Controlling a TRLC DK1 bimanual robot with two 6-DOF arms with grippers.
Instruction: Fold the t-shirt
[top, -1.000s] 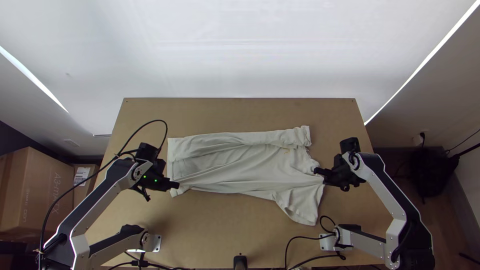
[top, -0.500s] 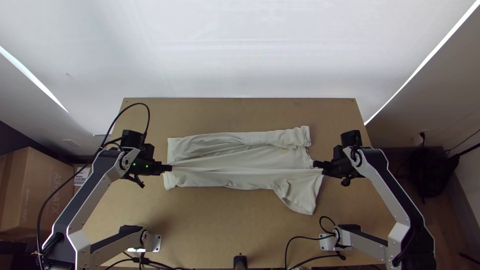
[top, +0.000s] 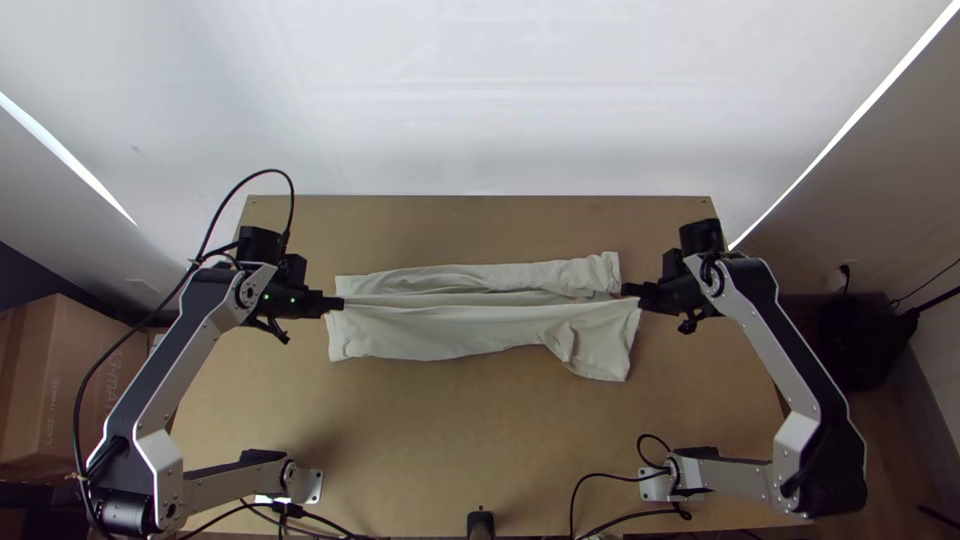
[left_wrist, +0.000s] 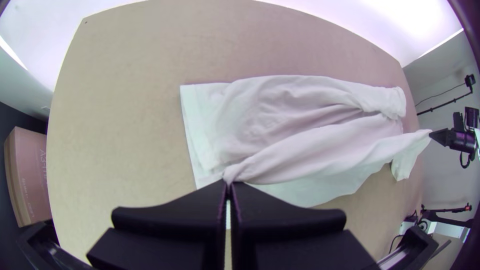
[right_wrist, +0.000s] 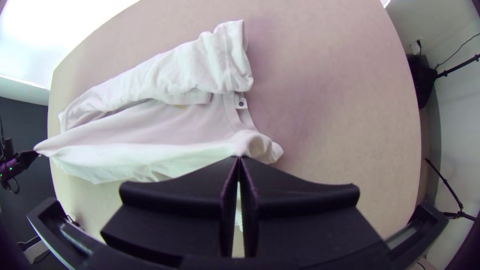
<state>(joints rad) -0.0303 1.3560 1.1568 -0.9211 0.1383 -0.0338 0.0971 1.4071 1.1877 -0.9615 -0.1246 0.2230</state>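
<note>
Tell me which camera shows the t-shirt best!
The top view: it shows the t-shirt end to end, from above. The left wrist view shows its hem up close; the right wrist view, its collar.

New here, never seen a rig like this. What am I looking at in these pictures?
Two robot arms, left and right, at a wooden table. The top view looks steeply down from a fixed camera above the near edge. The two wrist views come from cameras on the arms, so each has its own gripper's black fingers at the bottom; the fisheye lens bends straight edges.

On the table is a pale t-shirt, its far side folded inward in a long strip. The left gripper pinches it at the hem end, the right gripper near the collar, with the cloth drawn into a ridge between them.
</note>
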